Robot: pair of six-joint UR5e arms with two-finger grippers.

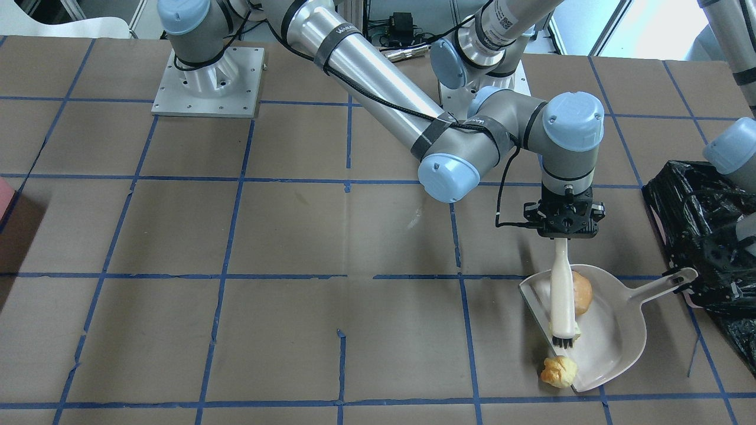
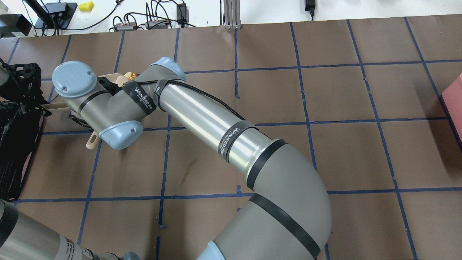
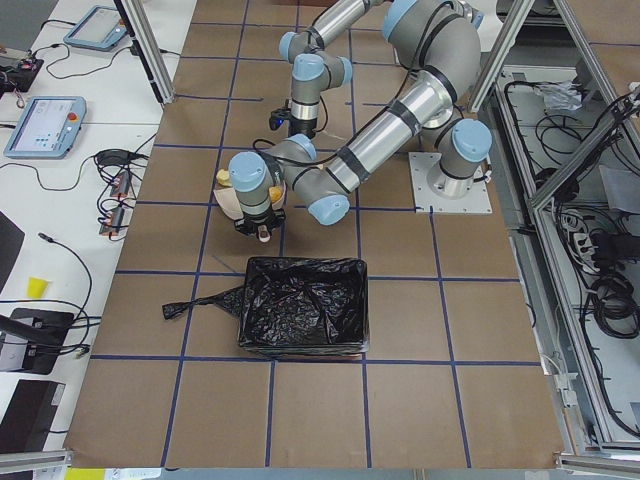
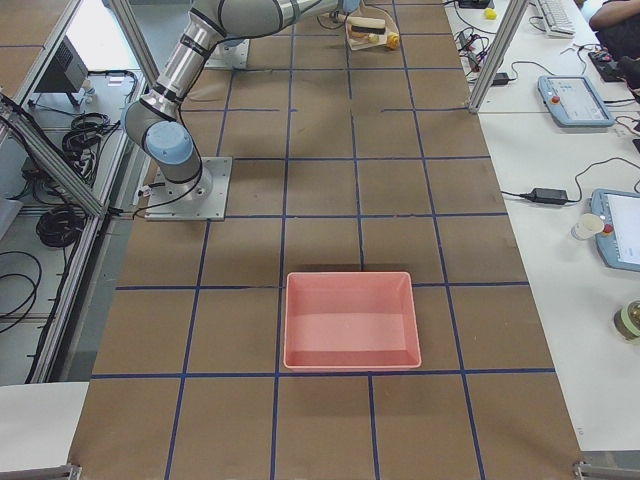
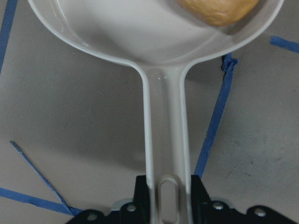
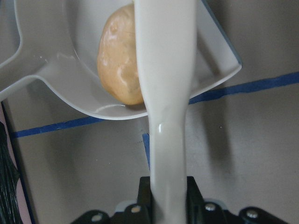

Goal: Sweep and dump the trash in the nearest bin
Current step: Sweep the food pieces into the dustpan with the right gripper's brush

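You are, I judge, mid-sweep: the right gripper (image 1: 563, 237), clamped on the cream plastic brush (image 1: 561, 295), must next push the golden-brown crusty lump (image 1: 559, 370), lying at lower right, into the pale grey plastic dustpan (image 1: 614, 336), whose handle the left gripper (image 5: 164, 189) grips closed.

The brown worktop (image 1: 295, 236), marked in squares with blue tape, carries a grey dustpan (image 1: 614, 336), a bread lump (image 1: 559, 371) at its lip, a black bin (image 1: 673, 200) beside it, and a pink tray (image 4: 349, 279) well apart.

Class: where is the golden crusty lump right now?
The lump lies, in the front-facing view's lower right, on the table against the dustpan's lip, below the brush.
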